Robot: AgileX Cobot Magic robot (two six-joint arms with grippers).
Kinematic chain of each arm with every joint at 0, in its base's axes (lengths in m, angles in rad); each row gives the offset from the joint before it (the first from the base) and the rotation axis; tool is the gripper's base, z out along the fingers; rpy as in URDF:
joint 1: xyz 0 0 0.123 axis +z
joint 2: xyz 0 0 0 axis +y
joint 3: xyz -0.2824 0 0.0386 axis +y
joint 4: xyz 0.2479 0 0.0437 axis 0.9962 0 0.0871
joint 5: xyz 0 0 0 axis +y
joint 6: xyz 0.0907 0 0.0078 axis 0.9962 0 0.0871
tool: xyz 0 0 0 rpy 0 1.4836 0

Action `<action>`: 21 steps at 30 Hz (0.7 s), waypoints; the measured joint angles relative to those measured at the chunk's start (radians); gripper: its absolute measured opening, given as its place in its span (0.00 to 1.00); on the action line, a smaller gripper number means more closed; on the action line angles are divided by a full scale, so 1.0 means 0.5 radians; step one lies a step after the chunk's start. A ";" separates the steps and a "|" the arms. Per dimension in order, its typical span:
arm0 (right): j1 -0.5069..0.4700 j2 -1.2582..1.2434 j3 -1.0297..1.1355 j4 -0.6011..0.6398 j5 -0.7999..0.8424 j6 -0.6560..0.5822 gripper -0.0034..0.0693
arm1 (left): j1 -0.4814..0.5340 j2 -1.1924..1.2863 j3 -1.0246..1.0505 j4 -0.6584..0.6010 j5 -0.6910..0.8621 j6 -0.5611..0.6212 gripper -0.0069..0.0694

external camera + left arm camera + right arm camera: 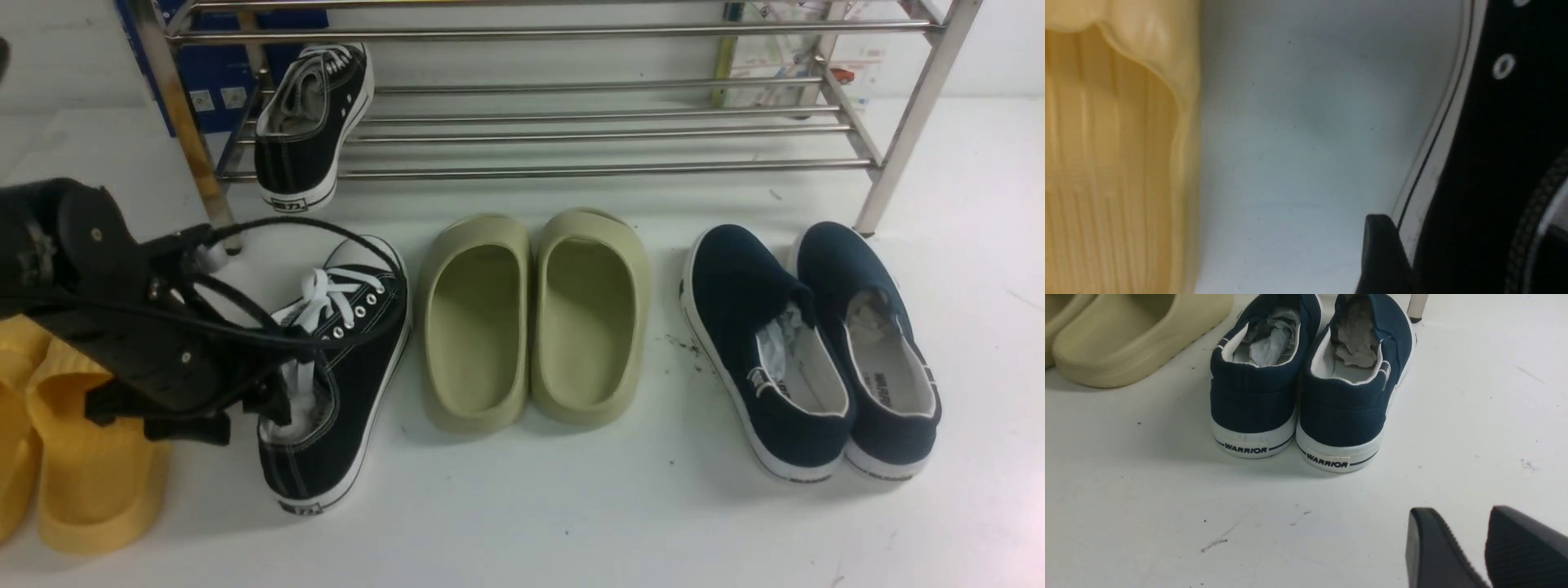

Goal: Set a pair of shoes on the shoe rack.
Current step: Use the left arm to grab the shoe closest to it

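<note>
**One sneaker racked, one on the floor at the left gripper**

The shoe rack (571, 171) stands at the far edge of the white floor (571, 506). The first black sneaker (310, 122) lies on the rack's lower shelf at its left end, beside the rust-stained leg (192, 139). Its toe points inward and its heel overhangs the front rod.

The second black sneaker (351, 367) rests on the floor in front of that leg, toe toward the rack. It sits between the yellow slippers (90, 457) and the olive slippers (535, 318).

The left gripper (273, 396) is at this sneaker's heel opening. In the left wrist view its outer finger (1384, 253) lies just outside the white sole edge. The other finger is barely in frame, but the grip has not closed on the shoe wall.

The right gripper (1472, 522) hangs over bare floor near the heels of the navy slip-ons (1298, 396). Its fingers stand narrowly apart with nothing between them.
</note>
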 joint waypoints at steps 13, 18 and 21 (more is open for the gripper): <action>0.000 0.000 0.000 0.000 0.000 0.000 0.38 | 0.000 0.087 -0.136 -0.109 0.193 0.061 0.07; 0.000 0.000 0.000 0.000 0.000 0.000 0.38 | 0.000 0.027 -0.183 -0.099 0.351 0.042 0.07; 0.000 0.000 0.000 0.000 0.000 0.000 0.38 | 0.000 -0.110 -0.183 -0.095 0.436 0.038 0.07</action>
